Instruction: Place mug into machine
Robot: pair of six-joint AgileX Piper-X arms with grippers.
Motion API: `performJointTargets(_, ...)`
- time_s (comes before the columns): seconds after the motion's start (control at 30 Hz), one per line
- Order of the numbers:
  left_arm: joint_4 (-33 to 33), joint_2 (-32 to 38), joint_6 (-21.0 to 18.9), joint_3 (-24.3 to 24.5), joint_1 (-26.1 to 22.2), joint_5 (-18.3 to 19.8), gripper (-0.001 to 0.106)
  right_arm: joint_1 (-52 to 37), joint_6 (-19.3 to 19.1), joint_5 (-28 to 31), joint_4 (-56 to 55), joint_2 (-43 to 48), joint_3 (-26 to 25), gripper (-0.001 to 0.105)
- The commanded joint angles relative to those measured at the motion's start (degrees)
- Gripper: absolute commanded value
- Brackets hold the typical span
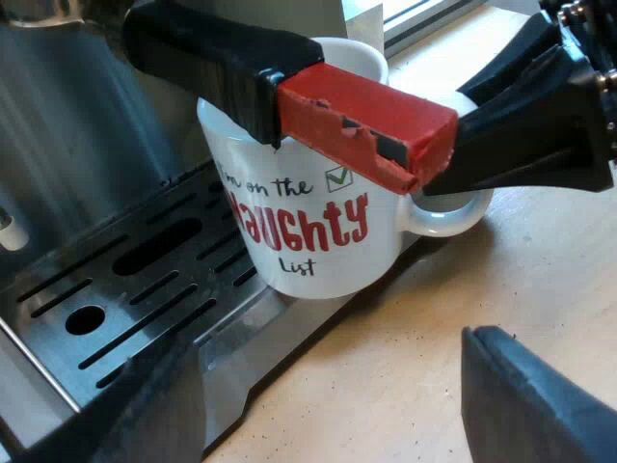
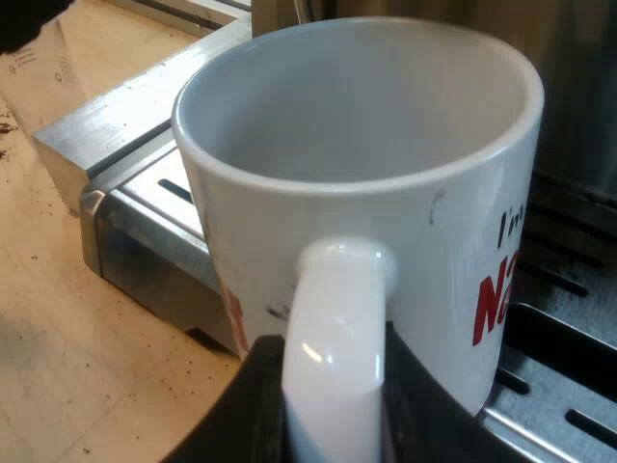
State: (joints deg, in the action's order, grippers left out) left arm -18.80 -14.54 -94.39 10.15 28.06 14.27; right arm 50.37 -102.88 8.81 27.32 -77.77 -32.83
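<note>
While the right gripper point(image 2: 333, 391) pinched its handle, the shiny white "I'm on the NAUGHTY List" mug point(image 1: 308, 241) was at the slotted metal tray point(image 1: 116, 299); the left gripper point(image 1: 323, 381) was spread.

R gripper point(image 2: 335, 415) pinched on mug handle point(image 2: 337, 289); L gripper point(image 1: 328, 371) spread wide

The mug point(image 1: 308, 231) is white. It has big red letters and thin dark letters on it, and a small green tick in a box. The holder's handle point(image 1: 212, 48) is black with a red end point(image 1: 366, 121). The machine's tray point(image 1: 116, 299) is shiny grey with rows of dark slots. The desk point(image 1: 386, 376) is light brown wood with tiny dark specks. The right gripper point(image 2: 333, 386) is black.
</note>
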Motion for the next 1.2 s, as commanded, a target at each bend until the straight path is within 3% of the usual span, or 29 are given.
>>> performJointTargets(0.03,1.0,0.1,-0.2,0.1,-0.1,-0.3,0.059,0.0,0.3,0.7,5.1,-3.1,-2.6,0.0)
performJointTargets(0.4,1.0,0.1,-0.2,0.1,-0.1,0.8,0.059,-0.1,1.6,4.3,8.9,-9.4,-4.9,0.0)
performJointTargets(0.8,1.0,0.1,-0.2,0.1,-0.1,1.0,0.059,-0.1,2.4,4.3,10.2,-12.0,-6.3,0.0)
performJointTargets(0.87,1.0,0.1,-0.2,0.1,-0.1,1.0,0.059,-0.1,2.4,4.3,10.2,-12.0,-6.3,0.005)
performJointTargets(0.97,1.0,0.1,-0.2,0.1,-0.1,1.0,0.059,-0.1,2.9,4.3,10.2,-12.0,-6.3,0.032)
performJointTargets(1.0,1.0,0.1,-0.2,0.1,-0.1,1.0,0.059,-0.1,2.9,4.3,10.2,-12.0,-6.3,0.032)
performJointTargets(1.03,1.0,0.1,-0.2,0.1,-0.1,1.0,0.059,-0.1,2.9,4.3,10.2,-12.0,-6.3,0.045)
performJointTargets(1.07,1.0,0.1,-0.2,0.1,-0.1,1.0,0.059,-0.1,2.9,4.3,10.2,-12.0,-6.3,0.05)
performJointTargets(1.2,1.0,0.1,-0.2,0.1,-0.1,1.0,0.059,0.5,2.9,4.3,9.8,-11.3,-6.3,0.052)
